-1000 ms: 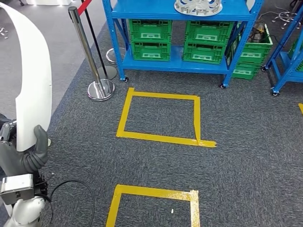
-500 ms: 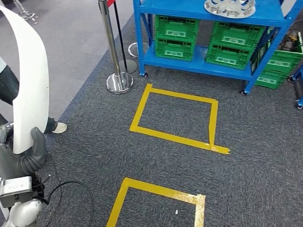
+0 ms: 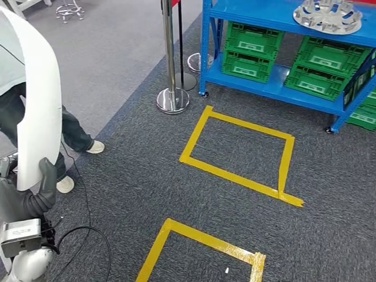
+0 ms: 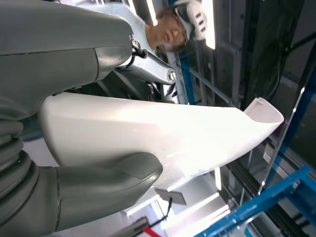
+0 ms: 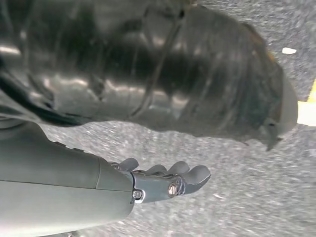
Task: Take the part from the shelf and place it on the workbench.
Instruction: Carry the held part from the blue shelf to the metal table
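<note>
A long curved white part (image 3: 37, 100) stands upright at the far left of the head view, gripped at its lower end by my left hand (image 3: 31, 197). In the left wrist view the same white part (image 4: 160, 136) lies across the picture with my thumb (image 4: 108, 180) pressed against it. My right hand (image 5: 168, 180) hangs above the grey carpet with its fingers stretched out and nothing in them.
A blue shelf (image 3: 275, 82) with green crates (image 3: 252, 50) and a silver disc-shaped part (image 3: 328, 14) stands at the back right. A chrome barrier post (image 3: 170, 64) is left of it. Yellow tape rectangles (image 3: 239, 150) mark the carpet. A person's legs (image 3: 75, 138) are close behind the white part.
The whole view has swung to the left: shelf, post and tape marks have slid right in the picture, and the person's legs have come further into view. My left hand still holds the white part.
</note>
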{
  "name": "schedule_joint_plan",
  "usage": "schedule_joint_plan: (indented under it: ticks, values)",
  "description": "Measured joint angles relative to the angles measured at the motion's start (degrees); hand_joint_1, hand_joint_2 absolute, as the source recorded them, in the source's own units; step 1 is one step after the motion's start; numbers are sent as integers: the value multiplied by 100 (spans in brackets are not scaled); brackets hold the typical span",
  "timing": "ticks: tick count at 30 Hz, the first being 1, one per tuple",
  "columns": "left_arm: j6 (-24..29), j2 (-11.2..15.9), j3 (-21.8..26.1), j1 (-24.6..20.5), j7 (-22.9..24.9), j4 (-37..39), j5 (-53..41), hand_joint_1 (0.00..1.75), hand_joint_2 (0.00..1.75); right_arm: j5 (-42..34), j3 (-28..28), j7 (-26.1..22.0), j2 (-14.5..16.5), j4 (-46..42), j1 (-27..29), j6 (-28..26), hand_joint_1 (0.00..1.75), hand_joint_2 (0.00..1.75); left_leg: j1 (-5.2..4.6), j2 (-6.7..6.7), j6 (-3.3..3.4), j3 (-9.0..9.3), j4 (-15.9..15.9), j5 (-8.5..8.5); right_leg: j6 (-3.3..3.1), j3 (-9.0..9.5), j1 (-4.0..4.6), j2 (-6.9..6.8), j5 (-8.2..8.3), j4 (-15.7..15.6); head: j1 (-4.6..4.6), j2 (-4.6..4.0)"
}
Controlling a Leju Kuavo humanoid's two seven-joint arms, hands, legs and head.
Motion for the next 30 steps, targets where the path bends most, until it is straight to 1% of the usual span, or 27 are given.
schedule_joint_plan:
  ticks: [3, 6, 7, 8, 10, 14, 15, 16, 18, 19, 21, 22, 23, 27, 29, 30]
  values:
    - [-3, 0, -2, -3, 3, 0, -9, 175, 175, 0, 0, 28, -2, -11, 17, 8, 0, 0, 1, -75, 14, -21, 0, 5, 15, -287, -11, 110, -281, 591, 6, 0]
    - [-4, -1, -1, 0, 8, 0, -11, 175, 175, -2, -1, 35, -2, -11, 35, 9, 0, 0, -4, -142, 20, -33, 3, 8, 23, -514, -12, 135, -441, 1028, 0, 0]
    - [-4, -1, 0, 2, 12, 0, -12, 175, 175, -2, -2, 35, -1, -11, 43, 9, 0, 0, -5, -172, 20, -37, 5, 9, 26, -582, -12, 139, -466, 1148, 0, 0]
    - [-4, -1, 1, 5, 15, 0, -12, 175, 175, -1, -2, 35, -1, -11, 52, 9, 0, 0, -5, -205, 20, -38, 6, 11, 29, -625, -12, 141, -456, 1213, 1, 0]
    - [-4, 0, 1, 12, 19, 0, -13, 175, 175, 0, -3, 35, -1, -12, 67, 10, 0, 0, -5, -273, 17, -37, 9, 13, 32, -658, -12, 143, -372, 1234, 1, 0]
    - [-4, -1, 1, 17, 19, 0, -16, 175, 175, 0, -3, 35, 0, -20, 74, 10, 0, 0, -2, -384, 5, -34, 22, 19, 30, -498, -18, 155, -34, 831, 3, 0]
    - [-4, -1, 1, 17, 19, 0, -16, 175, 175, 0, -3, 35, -1, -22, 74, 10, 0, 0, -1, -399, 4, -34, 25, 19, 29, -457, -19, 161, 24, 738, 2, 0]
    - [-4, -1, 0, 17, 19, 0, -17, 175, 175, 0, -3, 34, -1, -26, 73, 10, 0, 0, 1, -426, -1, -34, 35, 17, 26, -363, -23, 190, 140, 532, 2, 0]
    - [-4, -2, 0, 16, 19, 0, -19, 175, 175, 0, -3, 34, -1, -34, 72, 10, 0, 0, 5, -484, -18, -40, 59, 9, 19, -155, -37, 312, 377, 69, 4, 0]
    - [-4, -2, 1, 16, 19, 0, -20, 175, 175, 0, -2, 34, -1, -37, 70, 10, 0, 0, 6, -512, -32, -49, 76, 4, 12, -58, -51, 443, 439, -137, 3, 0]
    - [-4, -2, 1, 10, 19, 0, -22, 175, 175, 0, -1, 34, -2, -38, 70, 10, 0, 0, -11, -552, -63, -82, 118, -7, 1, 18, -74, 659, 412, -313, 0, 0]
    - [-4, -2, 0, 5, 19, 0, -22, 175, 175, 0, -1, 33, -2, -38, 69, 10, 0, 0, -17, -577, -77, -102, 142, -10, -7, 41, -83, 729, 381, -363, -5, 0]
    - [-5, -2, -1, 0, 20, 0, -28, 175, 175, 0, -1, 33, -1, -39, 70, 9, 0, 0, -15, -609, -99, -125, 156, -3, -18, 55, -80, 717, 377, -383, -6, 0]
    - [-6, 0, -1, 3, 21, 0, -50, 175, 175, -1, -1, 33, 0, -40, 74, 8, 0, 0, 25, -743, -183, -178, 140, 54, -83, 76, -45, 595, 390, -359, -5, 0]
    - [-5, 7, 0, 11, 23, 0, -56, 175, 175, -2, -2, 32, 1, -41, 77, 7, 0, 0, 30, -820, -220, -188, 132, 77, -128, 81, -56, 524, 413, -378, -5, 0]
    - [-5, 12, 1, 14, 24, 0, -60, 175, 175, -2, -2, 31, 3, -42, 74, 4, 0, 0, 24, -784, -236, -205, 154, 62, -155, 87, -68, 472, 429, -394, -8, 0]
